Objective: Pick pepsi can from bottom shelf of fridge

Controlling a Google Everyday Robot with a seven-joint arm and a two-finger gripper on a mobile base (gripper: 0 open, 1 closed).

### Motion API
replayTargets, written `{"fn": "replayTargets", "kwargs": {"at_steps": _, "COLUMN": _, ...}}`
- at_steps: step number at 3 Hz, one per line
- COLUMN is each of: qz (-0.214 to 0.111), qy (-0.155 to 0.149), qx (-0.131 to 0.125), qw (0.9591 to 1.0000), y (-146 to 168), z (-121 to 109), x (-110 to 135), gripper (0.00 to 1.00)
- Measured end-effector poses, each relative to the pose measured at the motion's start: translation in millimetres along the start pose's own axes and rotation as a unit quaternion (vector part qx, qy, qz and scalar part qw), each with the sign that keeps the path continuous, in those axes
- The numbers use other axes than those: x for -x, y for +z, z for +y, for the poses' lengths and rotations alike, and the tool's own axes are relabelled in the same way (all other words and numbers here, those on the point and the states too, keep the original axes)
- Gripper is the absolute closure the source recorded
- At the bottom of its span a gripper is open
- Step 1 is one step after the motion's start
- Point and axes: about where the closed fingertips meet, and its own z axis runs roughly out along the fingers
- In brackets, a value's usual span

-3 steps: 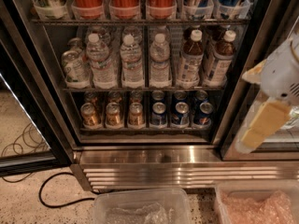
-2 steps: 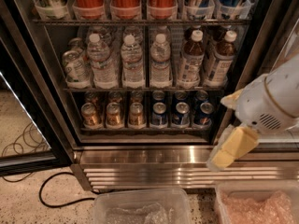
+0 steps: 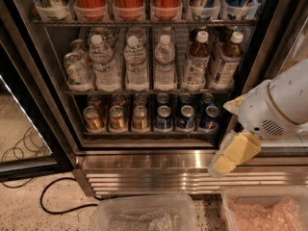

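The end effector [image 3: 226, 143] hangs empty outside the fridge [image 3: 159, 170], low at the right; it is fully open. The nearest pepsi can [image 3: 209, 118] stands upright just left of it and slightly higher, on the bottom shelf [image 3: 149, 134]. It is one of six; six gold cans [image 3: 117, 118] sit further left.
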Motion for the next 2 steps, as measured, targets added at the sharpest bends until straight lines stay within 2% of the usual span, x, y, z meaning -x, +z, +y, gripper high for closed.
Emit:
{"fn": "replayTargets", "kwargs": {"at_steps": 1, "qz": -0.018, "qy": -0.016, "qx": 0.010, "qw": 0.9997, "y": 6.5, "z": 16.4, "x": 10.3, "gripper": 0.00}}
{"fn": "replayTargets", "kwargs": {"at_steps": 2, "qz": -0.074, "qy": 0.009, "qx": 0.046, "qw": 0.9962, "y": 47.3, "z": 35.7, "x": 22.6, "gripper": 0.00}}
